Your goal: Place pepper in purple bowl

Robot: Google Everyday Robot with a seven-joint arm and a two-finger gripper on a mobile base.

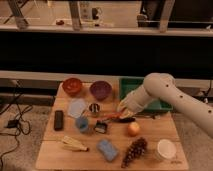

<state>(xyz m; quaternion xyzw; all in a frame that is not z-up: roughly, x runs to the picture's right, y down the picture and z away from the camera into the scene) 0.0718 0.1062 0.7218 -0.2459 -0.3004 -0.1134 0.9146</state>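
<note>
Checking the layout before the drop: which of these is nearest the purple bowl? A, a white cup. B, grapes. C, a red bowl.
C: the red bowl sits right beside the purple bowl at the back of the table; the gripper is at the pepper, mid-table.

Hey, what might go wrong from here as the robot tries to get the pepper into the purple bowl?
1. The hand is raised at the pepper, with the round orange fruit close by; a sideways nudge lower down may send the fruit rolling.
2. The small metal cup stands between the pepper and the purple bowl; a low carry might knock it over.
3. The red bowl sits right beside the purple one, so a drop off to that side may land wrong.
</note>
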